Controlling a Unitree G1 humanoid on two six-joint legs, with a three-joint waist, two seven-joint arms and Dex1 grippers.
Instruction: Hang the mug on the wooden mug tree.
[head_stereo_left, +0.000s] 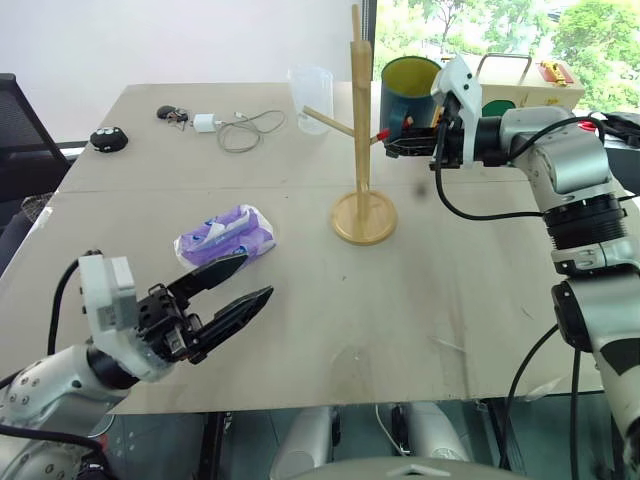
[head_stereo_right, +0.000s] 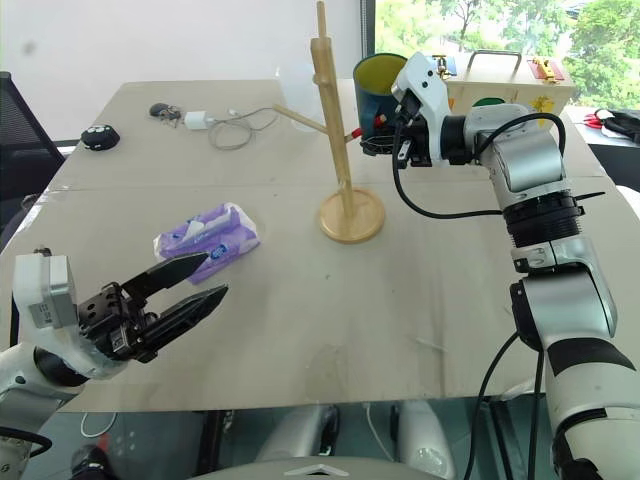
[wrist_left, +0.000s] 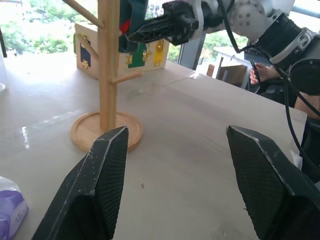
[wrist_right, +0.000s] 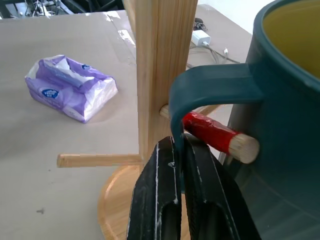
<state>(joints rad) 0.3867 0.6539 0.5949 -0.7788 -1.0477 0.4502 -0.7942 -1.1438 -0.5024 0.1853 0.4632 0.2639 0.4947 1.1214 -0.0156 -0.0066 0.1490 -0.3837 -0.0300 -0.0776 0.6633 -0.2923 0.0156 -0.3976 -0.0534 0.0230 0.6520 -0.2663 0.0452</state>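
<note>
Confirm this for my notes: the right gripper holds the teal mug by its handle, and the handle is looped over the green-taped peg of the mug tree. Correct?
Not quite: the peg's tape is red, not green, as the right wrist view shows. The right gripper does hold the mug by its handle, and the handle is looped over the red-taped peg of the mug tree.

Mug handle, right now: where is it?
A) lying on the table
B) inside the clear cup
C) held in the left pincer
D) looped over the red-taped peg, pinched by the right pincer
D: the mug handle encircles the red-taped peg while the right pincer clamps it.
</note>
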